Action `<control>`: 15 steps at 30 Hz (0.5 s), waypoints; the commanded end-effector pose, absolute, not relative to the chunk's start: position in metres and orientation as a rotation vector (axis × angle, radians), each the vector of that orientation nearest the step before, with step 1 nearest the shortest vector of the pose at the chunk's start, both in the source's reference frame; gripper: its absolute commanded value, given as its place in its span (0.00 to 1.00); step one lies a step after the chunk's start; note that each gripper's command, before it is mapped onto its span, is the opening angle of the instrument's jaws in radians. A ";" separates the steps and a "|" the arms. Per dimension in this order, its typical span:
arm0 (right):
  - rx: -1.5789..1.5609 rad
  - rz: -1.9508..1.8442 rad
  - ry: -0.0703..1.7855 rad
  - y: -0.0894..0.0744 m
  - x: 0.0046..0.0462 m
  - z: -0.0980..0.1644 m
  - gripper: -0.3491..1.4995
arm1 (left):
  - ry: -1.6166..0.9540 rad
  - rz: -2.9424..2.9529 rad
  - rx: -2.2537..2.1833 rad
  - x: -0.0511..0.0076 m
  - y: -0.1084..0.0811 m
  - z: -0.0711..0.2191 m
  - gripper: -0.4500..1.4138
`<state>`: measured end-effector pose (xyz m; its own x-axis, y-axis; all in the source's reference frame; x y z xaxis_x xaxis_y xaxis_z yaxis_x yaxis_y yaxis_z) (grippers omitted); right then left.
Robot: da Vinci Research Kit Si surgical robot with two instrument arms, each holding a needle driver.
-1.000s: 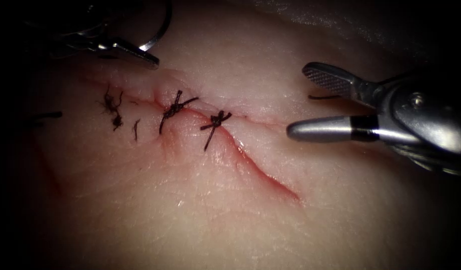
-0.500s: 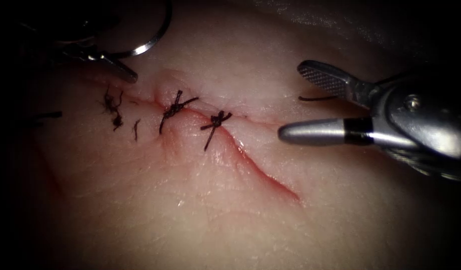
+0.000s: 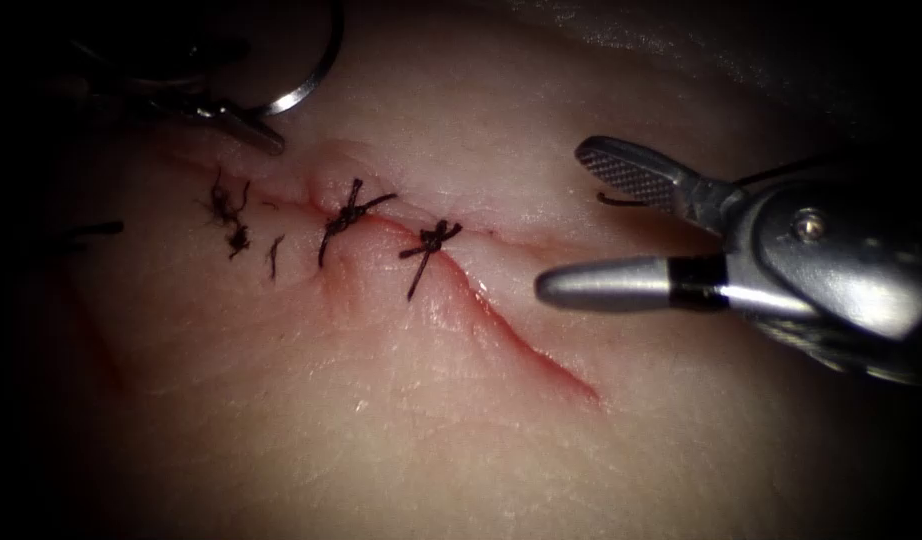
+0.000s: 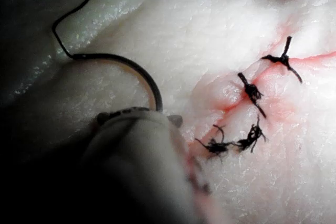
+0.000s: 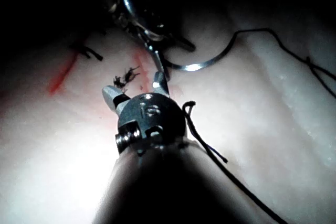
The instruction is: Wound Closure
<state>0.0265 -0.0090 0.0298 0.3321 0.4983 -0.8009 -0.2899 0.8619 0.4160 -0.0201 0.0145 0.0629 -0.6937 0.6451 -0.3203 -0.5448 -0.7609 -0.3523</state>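
The cut (image 3: pixel 521 340) runs slantwise across the tissue (image 3: pixel 381 420), with two knotted stitches (image 3: pixel 351 215) (image 3: pixel 431 240) along its upper part. My left tool (image 3: pixel 266 135) is shut on the curved needle (image 3: pixel 316 75) beyond the cut's upper left end. The needle is out of the tissue. In the left wrist view the jaws grip the needle (image 4: pixel 131 64) near the end away from the thread (image 4: pixel 63 30). My right tool (image 3: pixel 569 220) hovers on the cut's right side, jaws wide open and holding nothing.
Frayed cut ends of thread (image 3: pixel 226 215) lie left of the stitches, and a loose piece (image 3: pixel 91 232) lies farther left. A short thread end (image 3: pixel 621 202) sits under the right tool's upper jaw. Red fluid lines the cut. Thread (image 5: pixel 199 135) trails beside the right tool's wrist.
The right tool has moved left toward the cut and a little lower, jaws still open. The left tool has drawn back to the left with the needle in its grip.
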 end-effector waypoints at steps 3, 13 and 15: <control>0.213 0.517 1.124 -0.009 0.0272 0.030 0.75 | -0.306 2.396 -0.555 -0.0204 0.014 0.063 0.14; 0.264 0.670 1.107 -0.008 0.0258 0.030 0.57 | -0.219 2.403 -0.616 -0.0225 0.014 0.056 0.00; 0.282 0.742 1.094 -0.008 0.0255 0.030 0.54 | -0.203 2.402 -0.634 -0.0232 0.014 0.055 0.00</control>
